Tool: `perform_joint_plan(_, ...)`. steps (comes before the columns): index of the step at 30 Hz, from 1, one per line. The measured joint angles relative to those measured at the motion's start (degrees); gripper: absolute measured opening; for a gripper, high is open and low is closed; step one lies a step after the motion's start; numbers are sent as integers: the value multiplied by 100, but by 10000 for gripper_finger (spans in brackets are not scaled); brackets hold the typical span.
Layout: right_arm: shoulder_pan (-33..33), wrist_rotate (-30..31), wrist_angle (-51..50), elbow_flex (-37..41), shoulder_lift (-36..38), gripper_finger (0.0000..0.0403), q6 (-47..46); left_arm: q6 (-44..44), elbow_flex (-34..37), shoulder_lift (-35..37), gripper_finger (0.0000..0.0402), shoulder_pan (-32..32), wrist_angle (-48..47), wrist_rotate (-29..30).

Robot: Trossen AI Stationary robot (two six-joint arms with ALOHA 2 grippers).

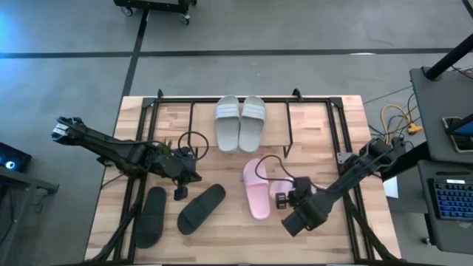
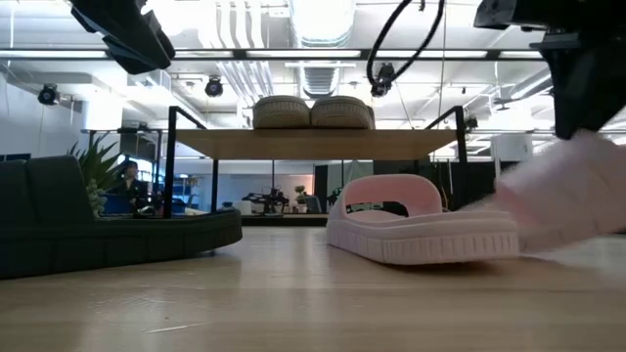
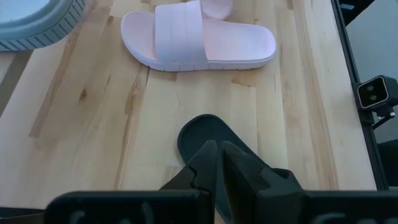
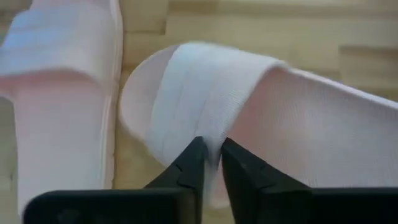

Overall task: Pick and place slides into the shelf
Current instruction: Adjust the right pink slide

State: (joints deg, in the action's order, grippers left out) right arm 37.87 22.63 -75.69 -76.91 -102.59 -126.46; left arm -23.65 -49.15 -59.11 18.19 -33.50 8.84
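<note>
Pink slide [image 4: 205, 118] between right jaws

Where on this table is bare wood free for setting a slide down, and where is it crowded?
Free: the shelf top right of the grey-green pair, and the wood between the black slide and pink slide. Crowded: around the right gripper at the pink slides, and by the left gripper above the black slides.

I see two grey-green slides [image 1: 239, 122] side by side on the shelf [image 1: 310, 111], a pink slide [image 1: 256, 188] mid-surface, my right tool [image 1: 283, 199] just beside it, two black slides [image 1: 177, 210] near my left tool [image 1: 179, 193]
</note>
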Motion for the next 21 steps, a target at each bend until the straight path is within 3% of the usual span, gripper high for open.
perform_joint_plan(4,0,-159,341,24,-10,115,93,4,0,0,8,1,7,0)
perform_joint_plan(10,23,-1572,162,-244,-11,190,1396,48,0,0,8,0,3,0)
perform_joint_plan(12,94,-1743,-258,-336,-11,199,1333,50,0,0,8,1,3,0)
perform_joint_plan(16,231,-1710,-1242,-333,-3,187,396,50,0,0,8,1,3,0)
perform_joint_plan(21,201,-2113,-1341,39,20,106,-66,50,0,0,8,-1,5,1)
